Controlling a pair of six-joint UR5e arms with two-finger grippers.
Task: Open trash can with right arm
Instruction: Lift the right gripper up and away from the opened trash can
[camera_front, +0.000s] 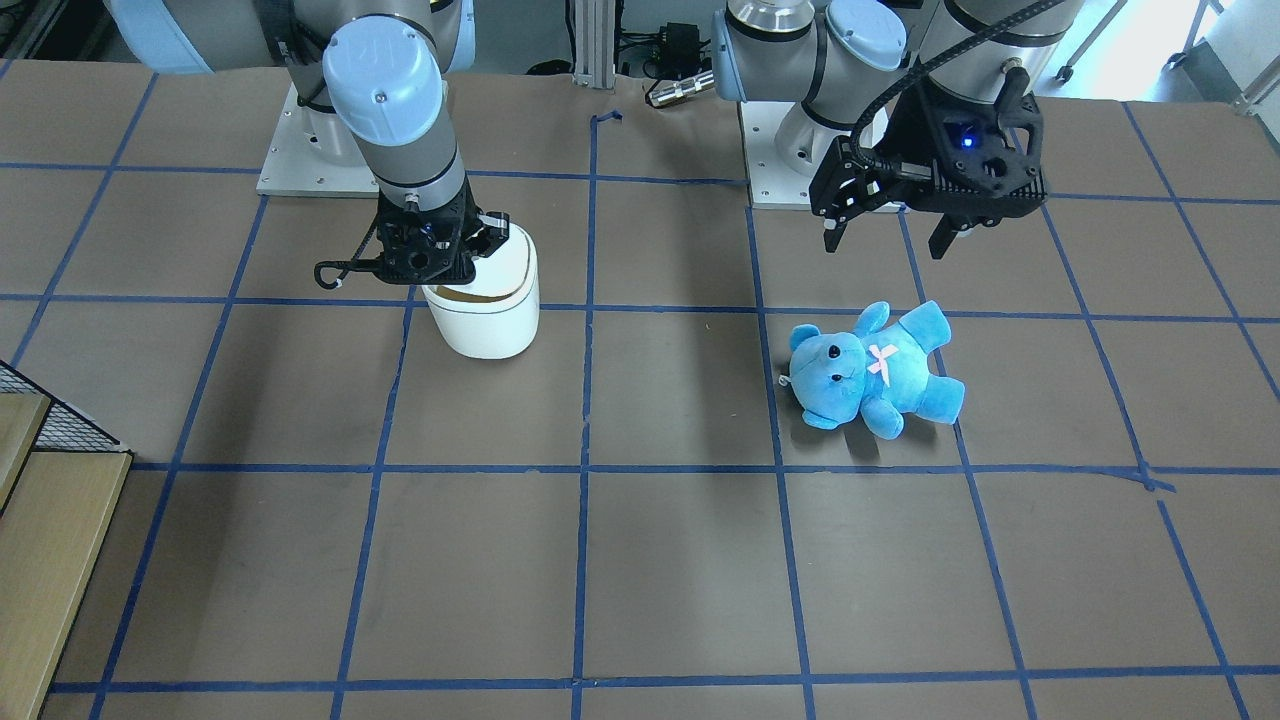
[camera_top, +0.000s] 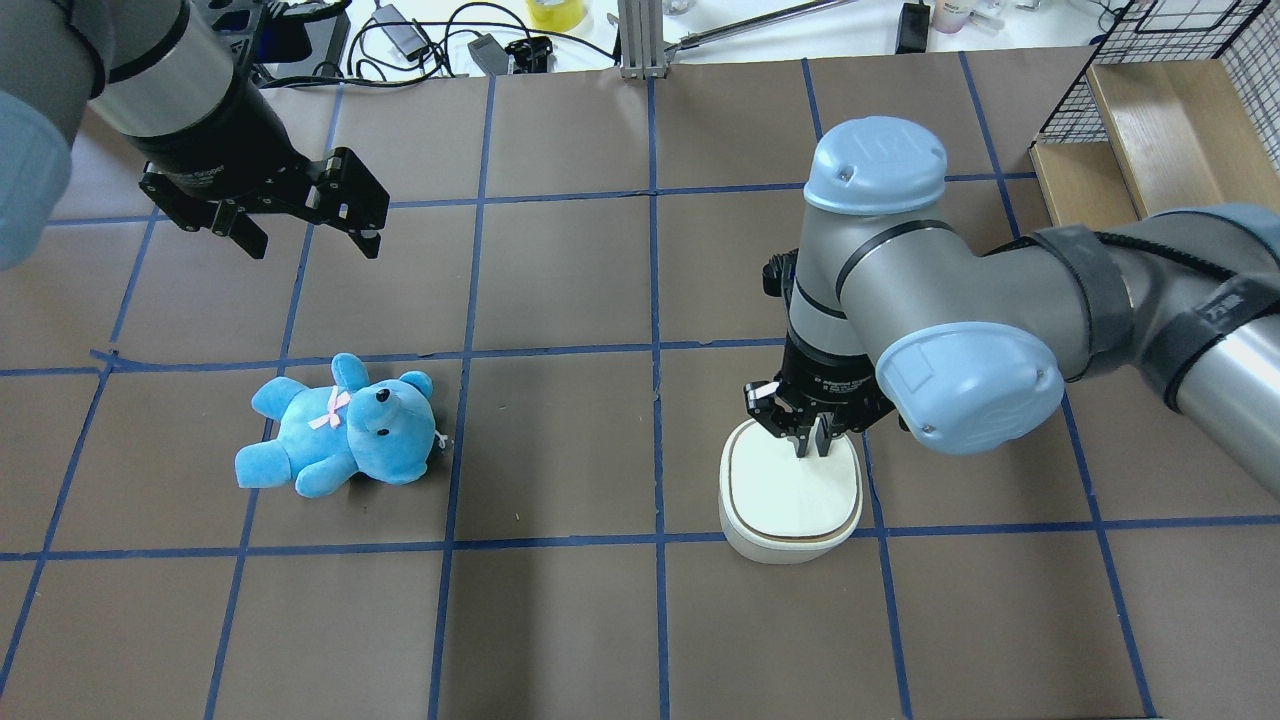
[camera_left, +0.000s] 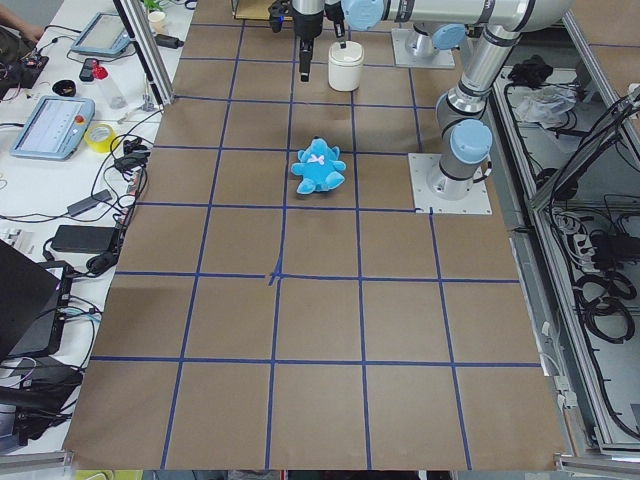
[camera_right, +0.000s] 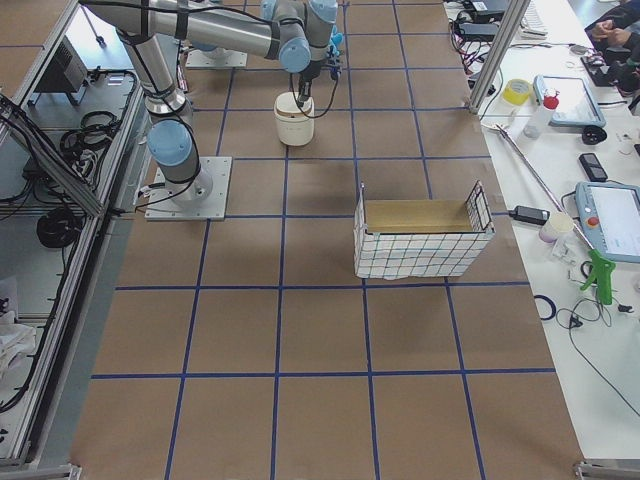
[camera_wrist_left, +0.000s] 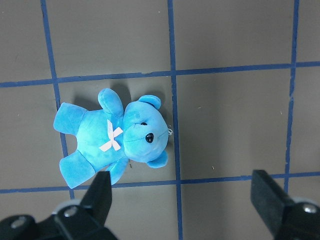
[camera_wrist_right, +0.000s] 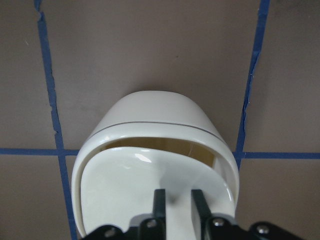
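Right gripper (camera_wrist_right: 178, 196), jaws nearly together and gripping nothing, sits directly above the trash can (camera_wrist_right: 155, 120), tips on the lid (camera_wrist_right: 125, 185) near its rim away from the robot. We judge the lid partly tipped. The can stands near the table's robot-side edge, right half.

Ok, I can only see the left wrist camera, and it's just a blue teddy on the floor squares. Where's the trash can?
Observer: The trash can stands on the robot's right half of the table, well apart from the blue teddy.
Operator: Is it open?
Observer: Partly. In the right wrist view the lid is tipped, and a gap at its far edge shows the beige inside.
Operator: What's tipping it?
Observer: The right claw points down at a slight tilt with its fingers close together, and its tips seem to press on the lid's end away from the robot.
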